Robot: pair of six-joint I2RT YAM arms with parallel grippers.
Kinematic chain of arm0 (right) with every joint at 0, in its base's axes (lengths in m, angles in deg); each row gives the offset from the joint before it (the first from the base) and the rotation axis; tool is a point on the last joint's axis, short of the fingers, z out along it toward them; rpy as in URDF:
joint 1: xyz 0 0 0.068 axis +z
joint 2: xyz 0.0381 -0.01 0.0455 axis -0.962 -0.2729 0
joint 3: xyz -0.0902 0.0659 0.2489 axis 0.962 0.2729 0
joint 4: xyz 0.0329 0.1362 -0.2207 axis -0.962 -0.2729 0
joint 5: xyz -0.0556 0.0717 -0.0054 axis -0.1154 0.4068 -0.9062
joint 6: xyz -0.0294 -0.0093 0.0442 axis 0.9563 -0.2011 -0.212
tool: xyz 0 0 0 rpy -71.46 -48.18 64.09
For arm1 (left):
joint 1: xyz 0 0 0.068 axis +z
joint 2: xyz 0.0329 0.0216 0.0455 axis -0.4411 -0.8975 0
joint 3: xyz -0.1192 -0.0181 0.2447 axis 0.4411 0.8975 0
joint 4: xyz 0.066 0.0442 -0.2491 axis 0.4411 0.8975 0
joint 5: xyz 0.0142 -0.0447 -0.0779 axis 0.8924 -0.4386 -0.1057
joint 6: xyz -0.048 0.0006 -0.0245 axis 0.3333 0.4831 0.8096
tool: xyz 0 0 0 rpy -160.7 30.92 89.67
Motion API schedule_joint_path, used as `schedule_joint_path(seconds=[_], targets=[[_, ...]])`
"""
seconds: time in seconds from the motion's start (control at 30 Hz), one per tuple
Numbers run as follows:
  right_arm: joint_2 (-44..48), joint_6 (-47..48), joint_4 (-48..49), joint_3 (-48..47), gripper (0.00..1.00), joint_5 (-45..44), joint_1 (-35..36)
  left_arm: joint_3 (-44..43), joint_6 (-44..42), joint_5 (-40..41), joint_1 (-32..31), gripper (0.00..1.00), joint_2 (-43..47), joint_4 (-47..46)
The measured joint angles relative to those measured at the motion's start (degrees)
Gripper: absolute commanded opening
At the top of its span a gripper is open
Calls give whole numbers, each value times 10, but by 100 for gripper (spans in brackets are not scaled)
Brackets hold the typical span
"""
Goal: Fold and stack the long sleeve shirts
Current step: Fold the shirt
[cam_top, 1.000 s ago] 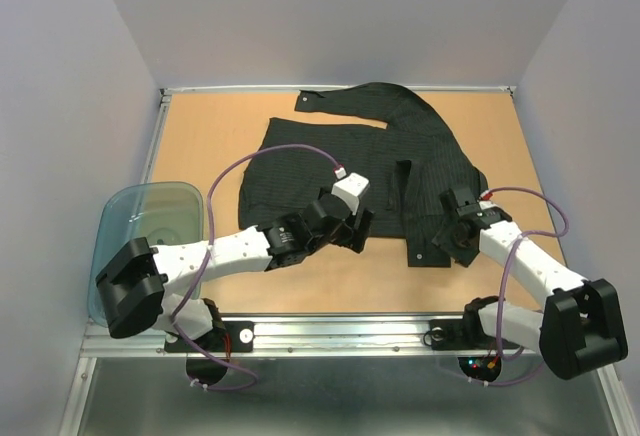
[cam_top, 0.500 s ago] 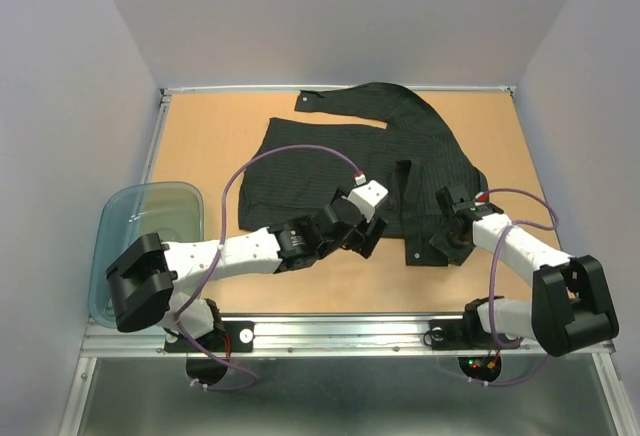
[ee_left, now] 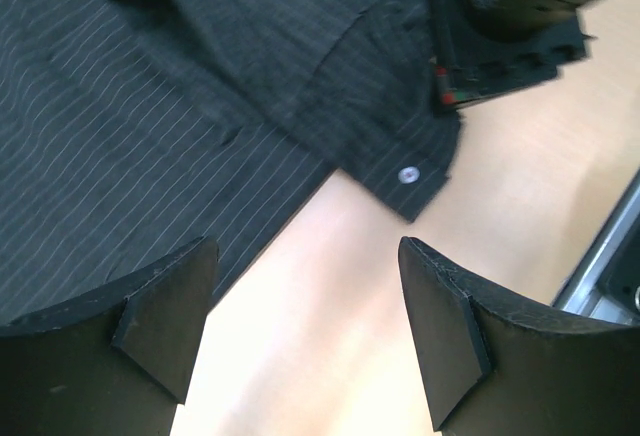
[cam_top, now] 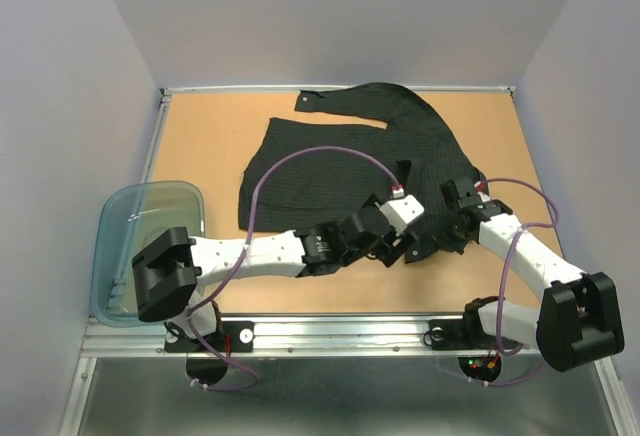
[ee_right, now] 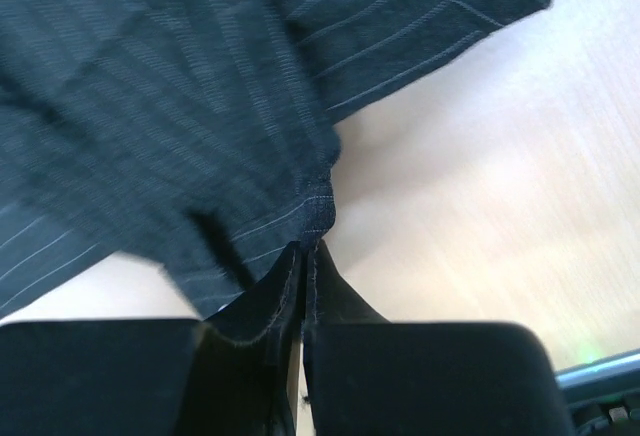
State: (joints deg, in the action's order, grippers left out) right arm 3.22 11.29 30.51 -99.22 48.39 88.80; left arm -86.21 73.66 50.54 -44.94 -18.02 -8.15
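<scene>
Top external view: I see the long sleeve shirt (cam_top: 330,171) spread on the table (cam_top: 200,136). I cannot tell what the tub (cam_top: 120,218) at the near-left corner contains. Right gripper (ee_right: 305,256) clamps shirt fabric; left gripper (ee_left: 305,256) fingers apart.

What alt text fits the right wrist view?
The right gripper is shut on an edge of the black pinstriped shirt, pinching a small fold of fabric between its fingertips. The shirt fills the upper left of the view, with bare wooden table to the right.
</scene>
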Motion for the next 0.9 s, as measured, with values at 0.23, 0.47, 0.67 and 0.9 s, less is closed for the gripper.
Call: schedule_joint_path(seconds=[0.23,0.47,0.67,0.9], targets=[[7,21,-28,-86,1,37,0,-17,-61,-11,-43,86,-72,-56],[9,28,-46,-144,1,78,0,-2,-109,-25,-50,86,-94,-138],[9,31,-56,-166,1,98,0,1,-138,-19,-50,83,-111,-187],[10,30,-61,-166,1,125,0,-4,-165,12,-49,72,-171,-204]])
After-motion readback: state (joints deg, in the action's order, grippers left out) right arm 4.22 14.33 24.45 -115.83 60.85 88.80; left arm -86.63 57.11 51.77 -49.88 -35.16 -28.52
